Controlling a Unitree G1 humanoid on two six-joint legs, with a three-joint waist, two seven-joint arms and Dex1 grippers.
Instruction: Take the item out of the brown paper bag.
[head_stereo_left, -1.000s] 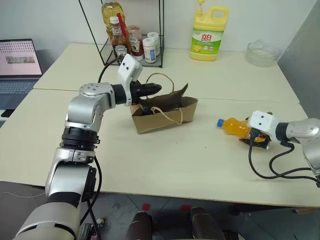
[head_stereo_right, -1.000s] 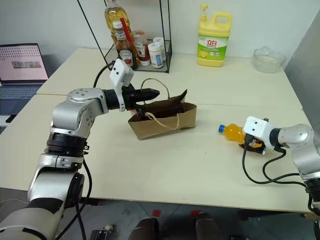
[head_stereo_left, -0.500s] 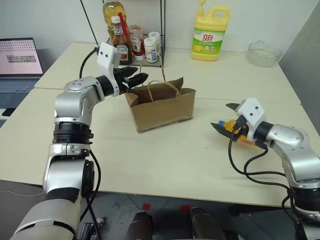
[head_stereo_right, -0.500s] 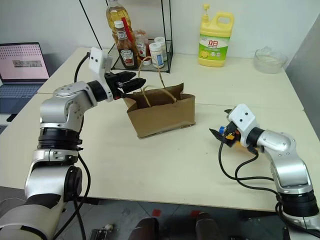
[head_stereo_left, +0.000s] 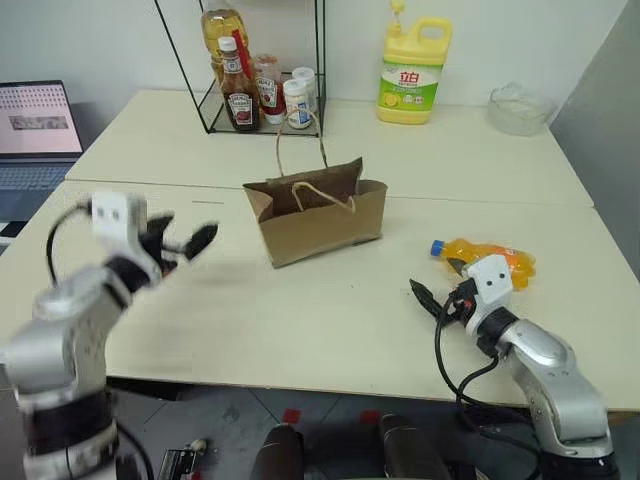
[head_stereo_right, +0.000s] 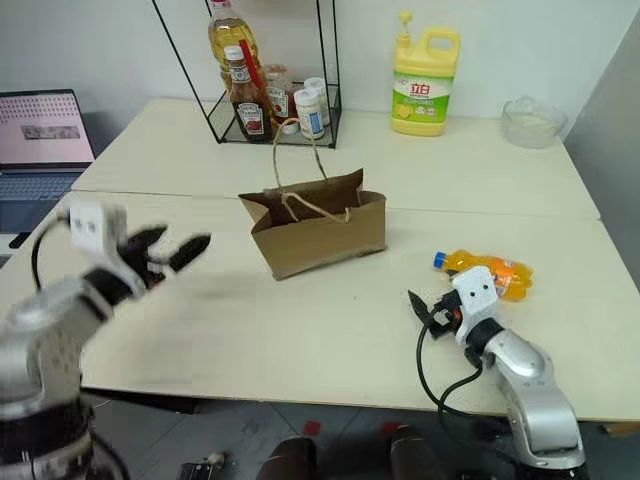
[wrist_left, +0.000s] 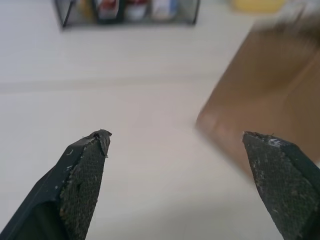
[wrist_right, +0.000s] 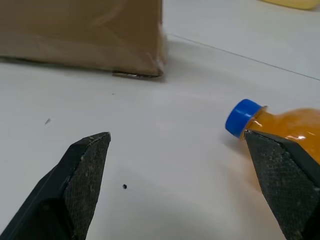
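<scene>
Lying on its side on the table, well right of the brown paper bag (head_stereo_left: 315, 210), the item (head_stereo_left: 482, 255) is already out. Both the left gripper (head_stereo_left: 185, 243) and right gripper (head_stereo_right: 425, 308) are gaping wide, empty; pulling clear without nudging either is wisest.

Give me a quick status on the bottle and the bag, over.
Both end effectors, left and right, open and empty. Orange bottle out, lying on the table. Brown paper bag upright, apart from it. Nothing in the way.

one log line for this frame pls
item: orange bottle lying on table, outside brown paper bag | left pincer: open, empty | right pincer: open, empty
</scene>
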